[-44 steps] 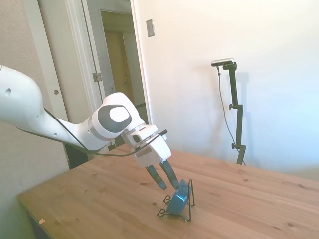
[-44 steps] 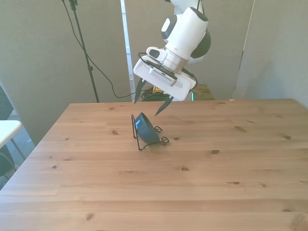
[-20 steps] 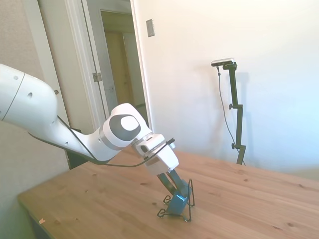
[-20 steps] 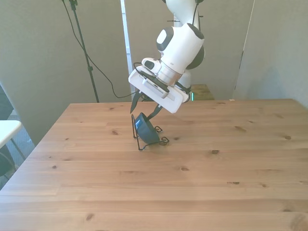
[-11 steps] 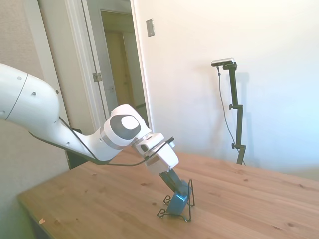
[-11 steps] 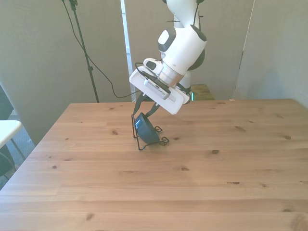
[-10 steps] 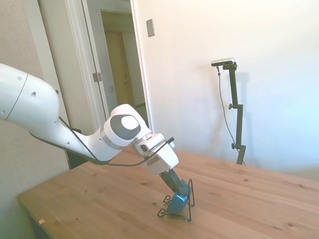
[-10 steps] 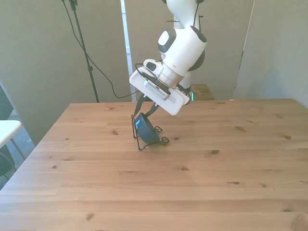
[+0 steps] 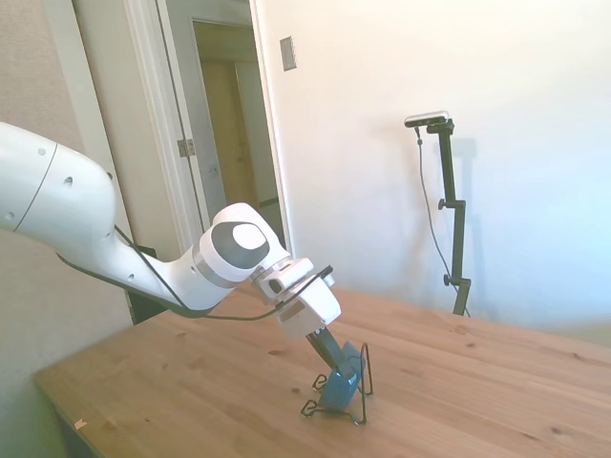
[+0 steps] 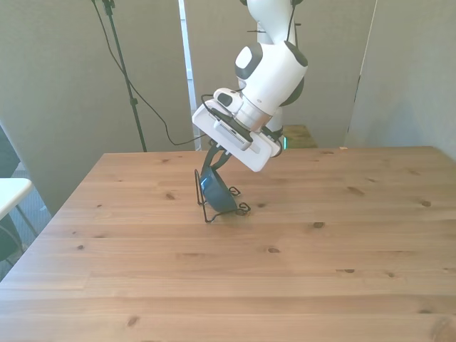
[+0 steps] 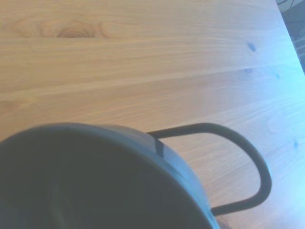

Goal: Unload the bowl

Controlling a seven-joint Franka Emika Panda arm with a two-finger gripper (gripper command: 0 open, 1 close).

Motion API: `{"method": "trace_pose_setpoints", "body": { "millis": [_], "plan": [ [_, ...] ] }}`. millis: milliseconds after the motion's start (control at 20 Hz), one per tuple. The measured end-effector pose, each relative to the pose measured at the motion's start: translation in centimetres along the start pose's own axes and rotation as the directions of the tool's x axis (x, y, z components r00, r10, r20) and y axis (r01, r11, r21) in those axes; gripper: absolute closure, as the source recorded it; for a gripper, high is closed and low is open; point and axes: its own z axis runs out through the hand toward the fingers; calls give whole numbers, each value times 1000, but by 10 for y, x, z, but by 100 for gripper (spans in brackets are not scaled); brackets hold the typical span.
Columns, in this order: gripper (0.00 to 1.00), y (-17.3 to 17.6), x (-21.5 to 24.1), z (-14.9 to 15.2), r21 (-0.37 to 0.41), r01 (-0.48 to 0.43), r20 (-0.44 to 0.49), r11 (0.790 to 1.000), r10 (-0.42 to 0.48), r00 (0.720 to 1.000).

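Stands on edge, tilted, in a thin dark wire rack [image 9: 311, 408] [image 10: 206, 211] on the wooden table [image 9: 477, 382] [image 10: 285, 271]: the small blue bowl [image 9: 339, 386] [image 10: 217, 194]. Seen in the front view at about 11 o'clock from the table's middle, well away from every edge. Leans against the rack's upright loop, with the lower rim down among the base wires.

Comes at the bowl slantwise, from 10 o'clock in the side view and from 1 o'clock in the front view: the gripper [image 9: 335, 360] [image 10: 214, 165] on the white arm. Meets the bowl at its upper rim, at roughly 12 o'clock on the bowl in the front view. Fingers drawn close together, with only a thin gap and the rim between them, so clamped on the bowl as far as both views show. Bowl not yet lifted; bottom edge seated in the rack.

From the wrist: dark, blurred bowl [image 11: 71, 181] filling the near part of the picture, 1 rounded rack wire [image 11: 252, 157] curving out past its rim, pale pine boards of the table [image 11: 143, 71] beyond.
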Motion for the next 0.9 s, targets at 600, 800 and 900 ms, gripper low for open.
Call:
{"method": "trace_pose_setpoints", "body": {
  "millis": [600,800,900],
  "plan": [
    [100,30,-9,-19,9,-7,-8,1000,7,1000],
    [100,40,-4,-35,32,-24,-25,999,25,999],
    [100,38,-6,-47,55,-23,-33,998,25,999]
  ]
}}
